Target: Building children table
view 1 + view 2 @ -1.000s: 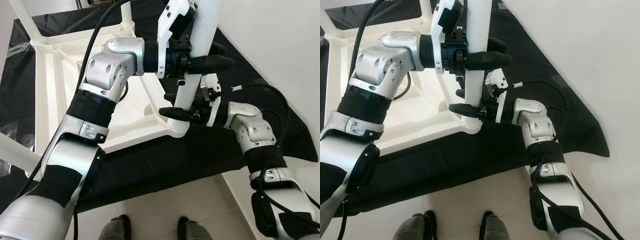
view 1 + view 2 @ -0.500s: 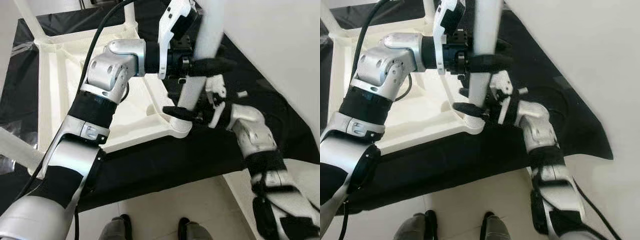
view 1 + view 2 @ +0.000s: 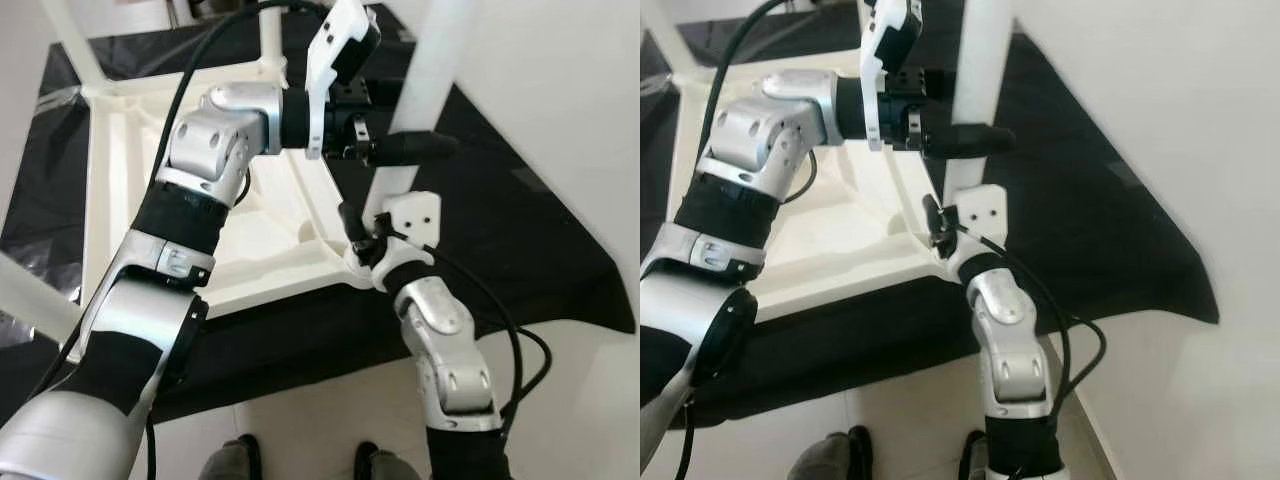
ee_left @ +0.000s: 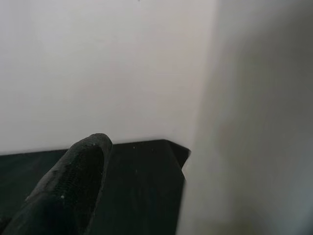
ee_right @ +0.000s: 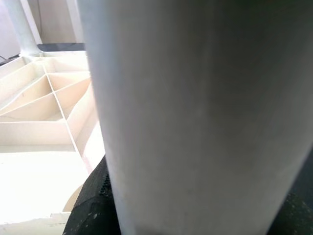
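The white leg (image 3: pixel 432 75) stands in the corner hole of the upside-down table top (image 3: pixel 110 190). Left gripper (image 3: pixel 405 150) is open around it high up; right gripper (image 3: pixel 362 232) squeezes it low. Step: fitting leg no. 4, prob. Next: keep screwing it in.

table leg (image 3: pixel 432 75) hides the right gripper (image 3: pixel 362 232) fingertips.

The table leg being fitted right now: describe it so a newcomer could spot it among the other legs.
Start at the white tabletop lying upside down on the black sheet. At its near corner, closest to the wall, a white leg stands up. Unlike the other legs, both grippers are around it: the left gripper open higher up, the right gripper at its base.
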Controlling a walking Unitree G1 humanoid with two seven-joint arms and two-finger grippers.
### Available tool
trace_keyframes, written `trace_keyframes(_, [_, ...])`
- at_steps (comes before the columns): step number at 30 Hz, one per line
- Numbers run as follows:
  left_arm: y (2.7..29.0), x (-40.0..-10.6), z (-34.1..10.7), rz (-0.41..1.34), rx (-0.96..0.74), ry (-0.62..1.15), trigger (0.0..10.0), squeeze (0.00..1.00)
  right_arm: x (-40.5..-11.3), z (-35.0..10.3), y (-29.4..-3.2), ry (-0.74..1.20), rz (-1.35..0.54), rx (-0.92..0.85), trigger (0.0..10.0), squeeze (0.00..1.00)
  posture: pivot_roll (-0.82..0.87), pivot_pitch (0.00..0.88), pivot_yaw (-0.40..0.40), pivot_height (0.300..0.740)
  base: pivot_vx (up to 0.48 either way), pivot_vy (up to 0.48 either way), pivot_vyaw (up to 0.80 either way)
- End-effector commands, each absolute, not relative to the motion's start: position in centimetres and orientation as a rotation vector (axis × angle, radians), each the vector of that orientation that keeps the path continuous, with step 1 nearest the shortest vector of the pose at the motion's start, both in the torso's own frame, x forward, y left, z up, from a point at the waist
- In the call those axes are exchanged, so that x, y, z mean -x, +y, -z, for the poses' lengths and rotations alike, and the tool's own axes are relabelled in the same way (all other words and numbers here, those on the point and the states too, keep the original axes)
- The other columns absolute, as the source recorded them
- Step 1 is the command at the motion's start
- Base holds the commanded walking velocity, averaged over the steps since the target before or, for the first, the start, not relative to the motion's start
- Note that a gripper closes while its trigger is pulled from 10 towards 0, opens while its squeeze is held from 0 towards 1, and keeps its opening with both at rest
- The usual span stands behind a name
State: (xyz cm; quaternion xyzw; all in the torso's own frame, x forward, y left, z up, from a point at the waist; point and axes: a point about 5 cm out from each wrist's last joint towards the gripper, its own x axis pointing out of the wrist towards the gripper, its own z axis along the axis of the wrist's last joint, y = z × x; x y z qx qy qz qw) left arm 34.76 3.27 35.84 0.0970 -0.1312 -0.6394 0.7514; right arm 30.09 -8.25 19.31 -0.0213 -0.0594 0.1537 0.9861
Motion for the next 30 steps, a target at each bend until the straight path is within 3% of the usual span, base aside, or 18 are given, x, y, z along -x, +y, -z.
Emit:
trace_keyframes(1, [3.2, -34.8, -35.9, 1.393, -0.225, -0.287, 10.0, 0.00, -30.2, -14.8, -6.6, 0.138, -0.324, 0.007, 0.0, 0.00, 0.01, 0.230, -0.018, 0.740, 0.000, 0.000, 0.00])
trace_keyframes(2, [3.3, -34.8, -36.0, 1.393, -0.218, -0.289, 8.3, 0.00, -30.2, -15.0, -6.6, 0.133, -0.324, 0.014, 0.0, 0.00, 0.01, 0.231, -0.019, 0.740, 0.000, 0.000, 0.00])
trace_keyframes(3, [3.3, -34.8, -35.9, 1.400, -0.207, -0.290, 1.7, 0.00, -30.0, -15.4, -6.5, 0.134, -0.303, 0.019, 0.0, 0.00, 0.01, 0.231, -0.018, 0.740, 0.000, 0.000, 0.00])
trace_keyframes(4, [3.4, -34.7, -35.9, 1.410, -0.202, -0.291, 0.0, 0.00, -29.9, -15.6, -6.4, 0.134, -0.292, 0.023, 0.0, 0.00, 0.01, 0.231, -0.018, 0.740, 0.000, 0.000, 0.00])
trace_keyframes(9, [3.3, -34.5, -35.8, 1.428, -0.207, -0.286, 0.0, 0.00, -29.9, -16.5, -6.4, 0.106, -0.308, 0.014, 0.0, 0.00, 0.01, 0.231, -0.017, 0.740, 0.000, 0.000, 0.00])
trace_keyframes(10, [3.3, -34.5, -35.8, 1.429, -0.207, -0.286, 0.0, 0.00, -30.0, -16.8, -6.3, 0.091, -0.341, 0.019, 7.3, 0.00, 0.00, 0.231, -0.017, 0.740, 0.000, 0.000, 0.00])
trace_keyframes(11, [3.2, -34.5, -35.8, 1.430, -0.208, -0.285, 0.0, 0.00, -30.0, -17.0, -6.3, 0.082, -0.365, 0.024, 7.3, 0.00, 0.00, 0.231, -0.017, 0.740, 0.000, 0.000, 0.00])
trace_keyframes(12, [3.2, -34.5, -35.8, 1.429, -0.209, -0.286, 0.0, 0.00, -30.7, -17.4, -6.8, 0.022, -0.457, 0.058, 10.0, 0.00, 0.00, 0.230, -0.017, 0.740, 0.000, 0.000, 0.00])
trace_keyframes(14, [3.1, -34.6, -35.9, 1.429, -0.210, -0.287, 0.0, 0.00, -30.8, -17.5, -7.0, 0.006, -0.478, 0.066, 10.0, 0.00, 0.00, 0.230, -0.017, 0.740, 0.000, 0.000, 0.00])
trace_keyframes(15, [3.1, -34.6, -35.9, 1.428, -0.210, -0.287, 0.0, 0.00, -31.1, -17.7, -7.4, -0.011, -0.529, 0.065, 10.0, 0.76, 0.01, 0.229, -0.018, 0.740, 0.000, 0.000, 0.00])
trace_keyframes(16, [3.1, -34.6, -35.8, 1.428, -0.211, -0.286, 0.0, 0.00, -31.4, -18.0, -7.9, -0.026, -0.598, 0.057, 10.0, 1.00, 0.01, 0.229, -0.018, 0.740, 0.000, 0.000, 0.00])
trace_keyframes(19, [3.1, -34.6, -35.8, 1.434, -0.215, -0.283, 0.0, 0.00, -31.6, -20.0, -9.9, -0.118, -0.853, 0.054, 10.0, 1.00, 0.01, 0.227, -0.016, 0.740, 0.000, 0.000, 0.00])
trace_keyframes(21, [3.1, -34.5, -35.8, 1.437, -0.216, -0.281, 0.0, 0.00, -31.8, -20.9, -11.0, -0.154, -0.925, 0.098, 10.0, 1.00, 0.01, 0.228, -0.016, 0.740, 0.000, 0.000, 0.00])
trace_keyframes(22, [3.1, -34.5, -35.8, 1.439, -0.218, -0.280, 0.0, 0.00, -32.3, -21.1, -12.1, -0.143, -0.966, 0.139, 10.0, 0.79, 0.01, 0.226, -0.015, 0.740, 0.000, 0.000, 0.00])
trace_keyframes(23, [3.1, -34.5, -35.8, 1.440, -0.219, -0.279, 0.0, 0.00, -32.6, -21.2, -12.8, -0.131, -0.989, 0.161, 10.0, 0.79, 0.01, 0.226, -0.015, 0.740, 0.000, 0.000, 0.00])
trace_keyframes(24, [3.1, -34.5, -35.8, 1.442, -0.221, -0.279, 0.0, 0.00, -33.3, -21.4, -13.8, -0.112, -1.016, 0.192, 10.0, 0.00, 0.01, 0.225, -0.013, 0.740, 0.000, 0.000, 0.00])
trace_keyframes(30, [3.2, -34.5, -35.9, 1.445, -0.225, -0.280, 0.0, 0.00, -35.4, -22.4, -15.5, -0.085, -1.048, 0.185, 10.0, 0.00, 0.02, 0.223, -0.011, 0.740, 0.000, 0.000, 0.00])
